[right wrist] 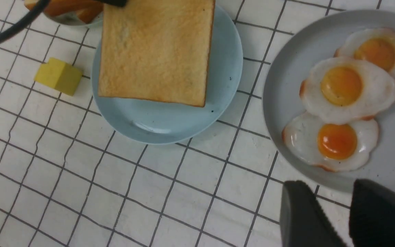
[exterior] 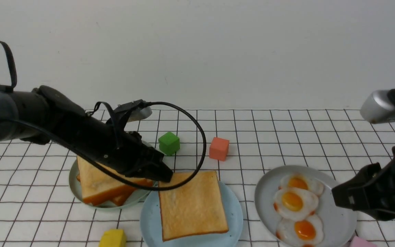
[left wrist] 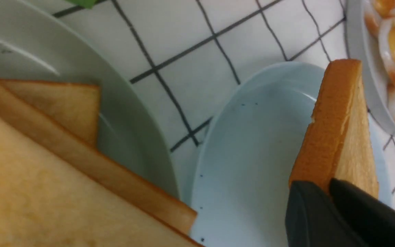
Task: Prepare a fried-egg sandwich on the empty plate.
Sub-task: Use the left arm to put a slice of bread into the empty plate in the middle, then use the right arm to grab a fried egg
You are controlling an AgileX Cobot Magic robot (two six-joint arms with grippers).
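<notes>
Step in hand, by look of it: laying first toast slice (exterior: 192,206) on light-blue plate (exterior: 234,214). Lower level, centre over plate, release only once flat. Avoid dragging toward toast stack (exterior: 98,181) on pale green plate (exterior: 75,190) just beside.

Left gripper (exterior: 165,177): pinched narrow on slice's crust edge, touching nothing else. Slice over plate; resting or just above, hard to tell.

Right gripper (exterior: 336,197): jaws apart, empty, beside grey plate (exterior: 264,195) of fried eggs (exterior: 295,202).
</notes>
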